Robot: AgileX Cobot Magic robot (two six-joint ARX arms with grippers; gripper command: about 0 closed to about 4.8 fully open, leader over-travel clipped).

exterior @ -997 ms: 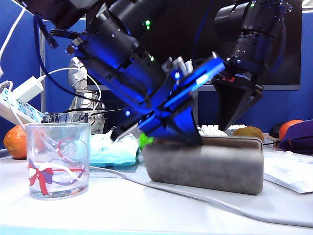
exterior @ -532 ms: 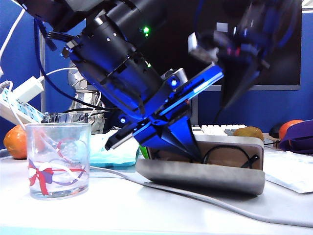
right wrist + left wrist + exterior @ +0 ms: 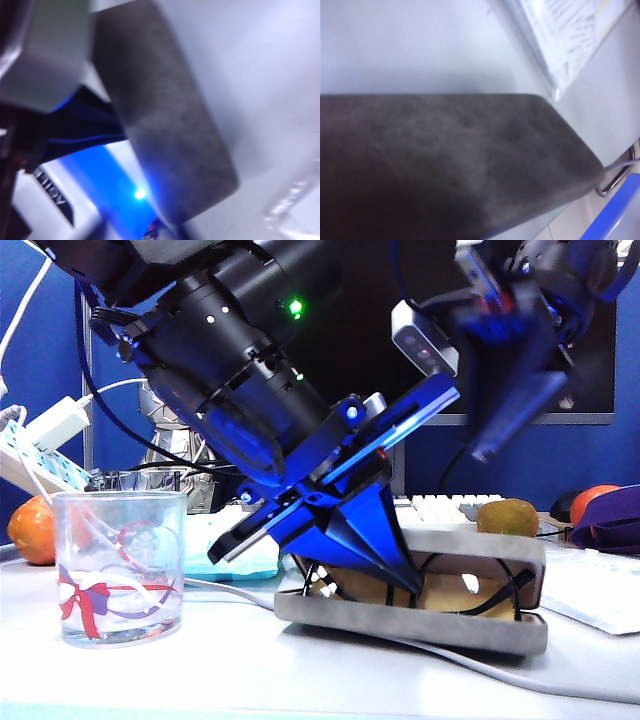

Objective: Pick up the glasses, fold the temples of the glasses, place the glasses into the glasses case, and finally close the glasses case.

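The glasses case (image 3: 415,600) lies open on the white surface (image 3: 250,670), a little toward its right side, with its grey lower half flat and its lid (image 3: 500,545) tipped up behind, so the yellowish-beige lining shows between them. Inside rest the glasses (image 3: 440,585), their thin black frame and temples (image 3: 515,580) looping across the lining. The left tool (image 3: 405,575) reaches down from the upper left on its blue-and-black arm and its tips are inside the case's open mouth, right at the glasses; its jaws are pressed together, and whether they pinch any part of the frame cannot be told from here. In the left wrist view the grey suede face of the case (image 3: 450,160) fills most of the frame, with the pale surface beyond it and the edge of a clear packet of printed paper (image 3: 565,40) near the far corner. The right tool (image 3: 490,440) hangs in the air above the right end of the case, well clear of it and blurred; how far its jaws are spread cannot be told. Its wrist view looks down on the grey case (image 3: 165,130) lying slantwise, probably the lid's outer face. A clear ribbon-printed tumbler (image 3: 118,565) stands near the surface's front left edge, with an orange (image 3: 30,530) behind it, and a pale blue packet (image 3: 230,545) lies between tumbler and case.
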